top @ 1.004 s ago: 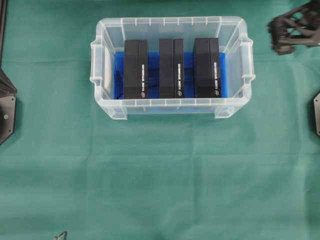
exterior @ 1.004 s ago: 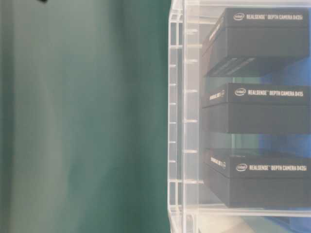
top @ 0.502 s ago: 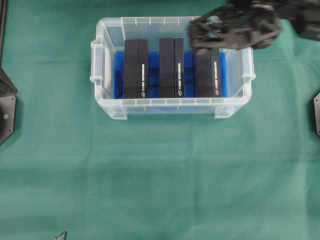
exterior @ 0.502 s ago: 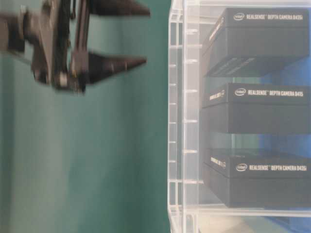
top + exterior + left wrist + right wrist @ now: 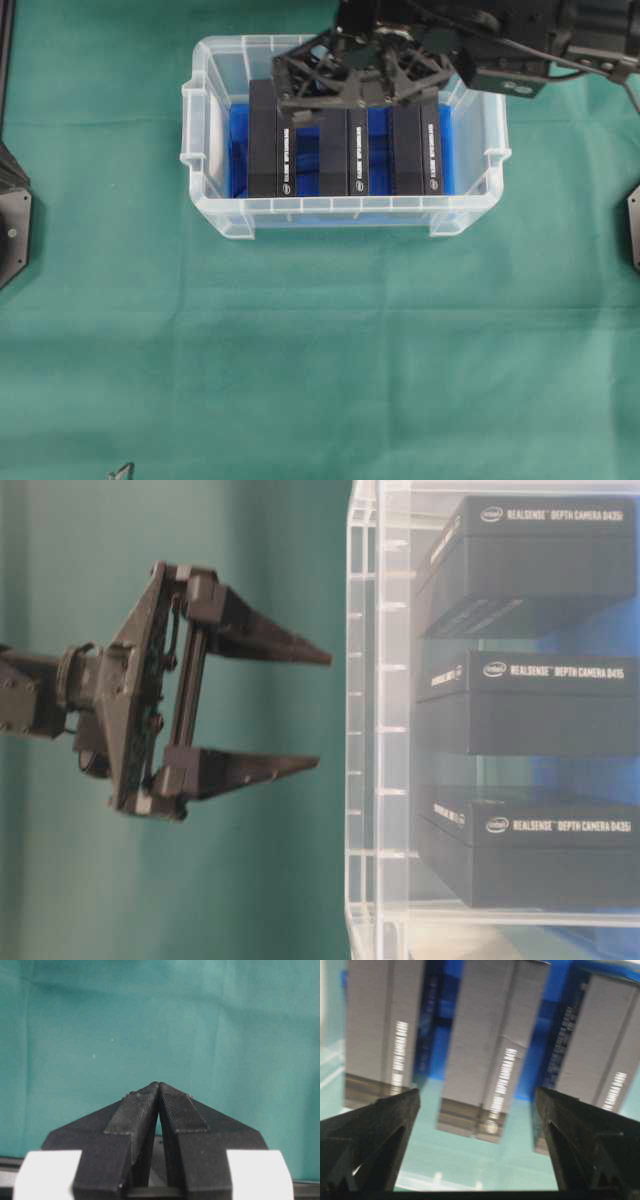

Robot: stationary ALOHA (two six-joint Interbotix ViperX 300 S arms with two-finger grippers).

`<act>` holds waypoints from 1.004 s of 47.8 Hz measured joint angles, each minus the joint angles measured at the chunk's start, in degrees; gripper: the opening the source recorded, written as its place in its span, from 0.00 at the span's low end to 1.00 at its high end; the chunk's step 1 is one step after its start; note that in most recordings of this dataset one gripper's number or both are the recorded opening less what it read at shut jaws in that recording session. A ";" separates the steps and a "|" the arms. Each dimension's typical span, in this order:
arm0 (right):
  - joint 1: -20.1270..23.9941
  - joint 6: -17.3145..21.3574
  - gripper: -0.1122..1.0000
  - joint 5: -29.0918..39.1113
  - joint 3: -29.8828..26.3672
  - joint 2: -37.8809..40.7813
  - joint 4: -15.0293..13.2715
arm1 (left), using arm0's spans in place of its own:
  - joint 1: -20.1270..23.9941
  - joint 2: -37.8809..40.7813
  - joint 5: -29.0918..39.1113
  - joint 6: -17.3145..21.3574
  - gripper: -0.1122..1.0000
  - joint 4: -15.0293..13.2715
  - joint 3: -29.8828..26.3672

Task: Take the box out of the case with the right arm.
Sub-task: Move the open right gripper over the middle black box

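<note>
Approach stage; nothing lifted.
Black lattice right hand [image 5: 335,90] hung spread above middle black cardboard box [image 5: 343,150] inside clear plastic case [image 5: 345,215].

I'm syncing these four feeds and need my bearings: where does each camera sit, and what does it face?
Overhead: above the table, looking down at the case; right gripper over the boxes.
Table-level: low, rotated sideways, facing the case wall; open right gripper.
Left wrist: behind the shut left gripper, facing green cloth.
Right wrist: behind its open fingers, looking down at the middle box.
Three share the boxes.
</note>
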 measured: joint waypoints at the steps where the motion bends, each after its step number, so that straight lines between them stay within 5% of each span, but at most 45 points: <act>1: -0.09 0.00 0.93 -0.09 -0.26 0.18 0.00 | 0.00 0.00 0.09 0.00 0.12 0.00 0.00; 48: 0.00 -0.62 0.93 1.14 -1.05 0.62 -0.62 | -0.09 0.09 0.09 0.00 0.12 0.00 0.00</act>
